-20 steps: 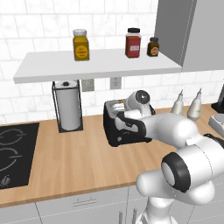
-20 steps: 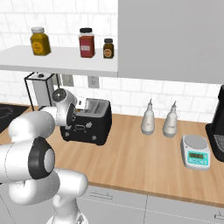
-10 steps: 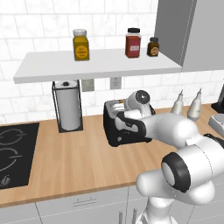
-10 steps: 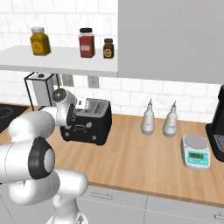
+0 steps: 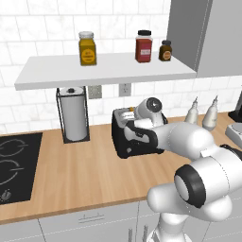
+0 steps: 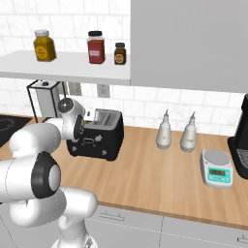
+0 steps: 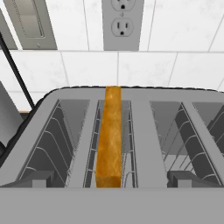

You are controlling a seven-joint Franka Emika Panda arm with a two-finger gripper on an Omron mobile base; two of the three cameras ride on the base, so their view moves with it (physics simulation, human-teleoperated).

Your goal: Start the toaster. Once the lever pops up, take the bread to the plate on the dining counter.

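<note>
Bread (image 7: 109, 140), that thin golden orange-brown slice with the darker crust edge, stands upright on its edge in a slot left of centre, right under my camera. Around it sits the boxy black toaster (image 5: 134, 137) with its silver slotted top, wire guides lining each slot, the neighbouring slots bare. My gripper (image 5: 132, 125) hangs just above the toaster's top, at its front edge, and my jaws are spread as wide as they go, gripping nothing. From the right side I see the toaster (image 6: 97, 135) standing on the light wooden wall counter (image 6: 160, 179), its small pale knobs facing out. Behind it, on the white tiled wall, sits a grey double power outlet (image 7: 123, 22). Left of the toaster stands a white paper towel roll in a black wire holder (image 5: 74, 113). Further left lies a black cooktop (image 5: 16, 165). Right of the toaster stand two pale grey bottles (image 6: 175, 131), side by side.
</note>
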